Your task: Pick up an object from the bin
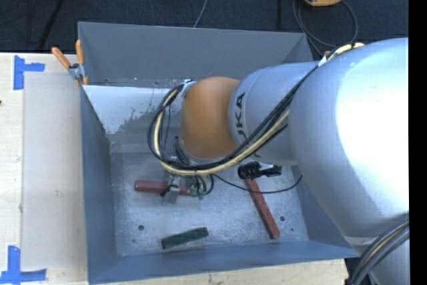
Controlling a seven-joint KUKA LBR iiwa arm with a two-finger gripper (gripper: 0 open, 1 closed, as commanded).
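My gripper (pixel 177 189) shows just below the arm's orange cover, low over the left middle of the bin floor. A small red-brown bar (pixel 149 186) lies flat to its left, and the bar's right end reaches the gripper; whether the bar is gripped is hidden. A dark green flat strip (pixel 185 237) lies near the front wall, below the gripper and apart from it. To the right lies a tool with a black head and a long red-brown handle (pixel 262 205), slanting towards the front right corner.
The arm and its orange cover with looped cables hang over the back and middle of the bin, hiding the floor beneath. Bare floor shows at the front left and between the green strip and the long-handled tool.
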